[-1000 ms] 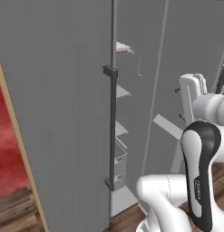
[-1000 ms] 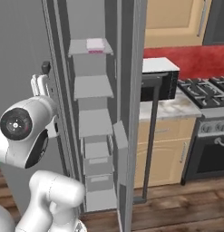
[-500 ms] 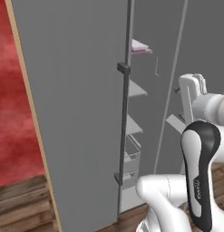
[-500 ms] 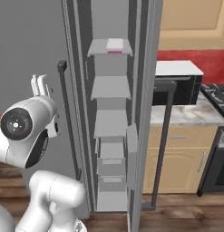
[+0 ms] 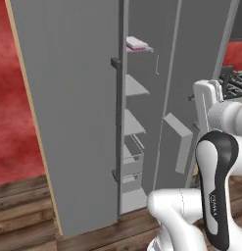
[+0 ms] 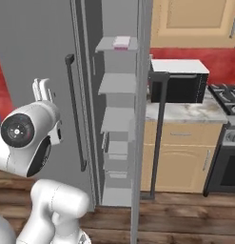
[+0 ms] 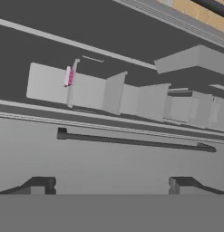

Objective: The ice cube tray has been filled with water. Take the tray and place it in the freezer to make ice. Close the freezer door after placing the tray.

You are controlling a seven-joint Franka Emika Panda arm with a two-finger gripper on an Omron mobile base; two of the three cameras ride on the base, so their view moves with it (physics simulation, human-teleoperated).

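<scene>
one step is left by my reading: the ice cube tray (image 5: 137, 44) already lies flat on the top shelf (image 5: 140, 49) of the freezer (image 5: 137, 127), so the freezer door (image 5: 73, 112) now needs shutting. from the left base view the door stands swung out to the right of the opening, its inner side with the bin in view, and the arm is folded back low on the right, well apart from it. a good close would push on the door's broad outer face near its free edge, where leverage is greatest, not near the hinge

from the right base view the tray (image 6: 122, 42) sits near the front edge of its shelf, clear of the door's sweep as far as i can tell, so nothing should catch. the handle (image 6: 76, 114) hangs just right of the opening, while a microwave (image 6: 178, 86) rests on the bench (image 6: 185, 112) to the right, out of the way

from the hand view, rolled sideways, the pincer (image 7: 111, 183) faces the closed neighbouring door with jaws spread wide and nothing between them; its handle (image 7: 131, 141) lies ahead of the tips, apart from them, and the tray (image 7: 69, 76) shows pink beyond. a steady, flat push should do, stopping once the open door meets the frame
</scene>
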